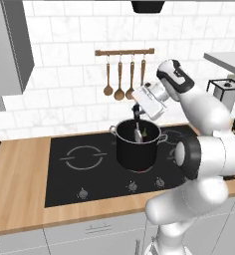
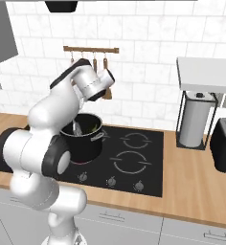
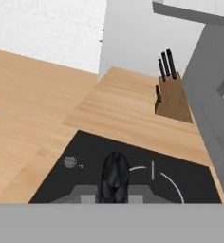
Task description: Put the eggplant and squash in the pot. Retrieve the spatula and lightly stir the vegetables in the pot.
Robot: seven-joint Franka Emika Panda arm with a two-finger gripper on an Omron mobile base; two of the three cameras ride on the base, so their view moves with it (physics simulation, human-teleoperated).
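A: Where does your gripper (image 1: 137,110) sit relative to the pot (image 1: 137,149)?

B: You have it just above the pot's mouth, toward the back rim, hand tilted down. The fingers are pressed together, pinching the black handle of the spatula (image 1: 138,130).

A: And the spatula itself?

B: It hangs nearly upright from the gripper, silver head down inside the pot. In the hand view you look along the dark handle (image 3: 115,176) straight out from the fingers.

A: The vegetables?

B: From the right base view you can make out a small greenish patch (image 2: 93,127) inside the pot, by the far wall. Whether that is the eggplant's cap, you cannot tell. No orange is distinguishable in the pot's dark interior.

A: Where is the pot standing?

B: On the black cooktop (image 1: 84,169), on a front burner, with an outlined ring free to its left. Wooden spoons (image 1: 119,77) hang from a rail on the tiled wall right behind the pot. A knife block (image 3: 172,97) stands on the wooden counter, well apart from the pot.
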